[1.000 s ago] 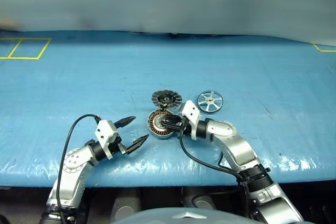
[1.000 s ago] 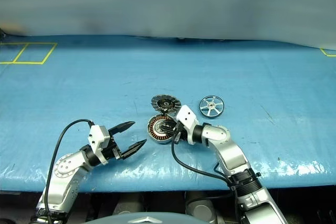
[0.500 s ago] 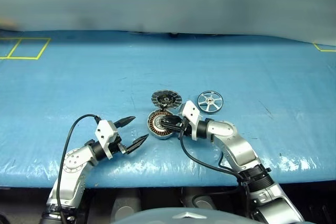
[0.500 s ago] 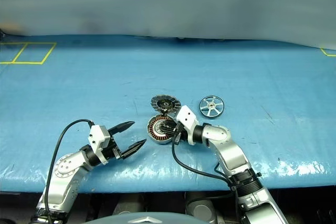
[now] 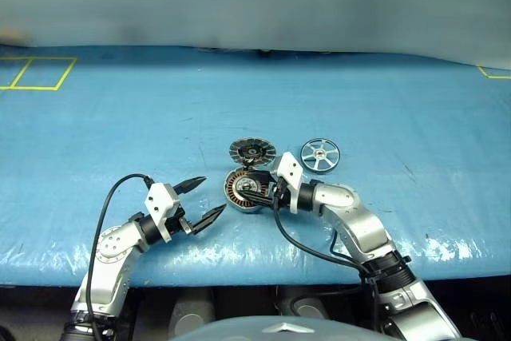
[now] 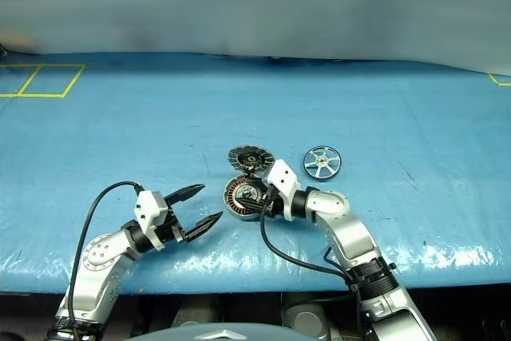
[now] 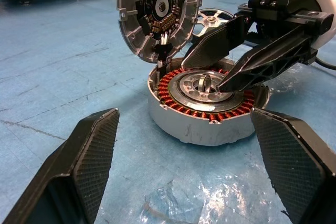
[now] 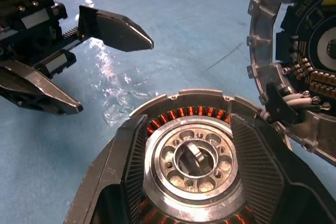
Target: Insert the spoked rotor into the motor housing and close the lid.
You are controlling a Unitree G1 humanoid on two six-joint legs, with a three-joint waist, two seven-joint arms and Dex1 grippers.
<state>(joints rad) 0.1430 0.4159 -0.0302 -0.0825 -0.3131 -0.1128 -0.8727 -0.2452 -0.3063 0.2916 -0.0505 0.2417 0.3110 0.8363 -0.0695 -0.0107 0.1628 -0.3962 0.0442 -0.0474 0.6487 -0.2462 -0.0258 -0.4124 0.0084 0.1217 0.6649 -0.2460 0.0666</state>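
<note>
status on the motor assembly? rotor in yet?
Not yet. Done: lid is swung open, standing up behind the housing, windings exposed. In hand: right end effector is open over the housing's centre, holding nothing; left end effector waits open nearby. Left: rotor lies on the table beside the housing, to be inserted, then lid closed.

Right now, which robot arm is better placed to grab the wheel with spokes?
Probably the right: its end effector is over the motor housing, with the spoked rotor lying nearby on its side. The left end effector is farther away.

Silver-grey arms, looping black cables — black textured fingers [image 7: 89, 156].
</note>
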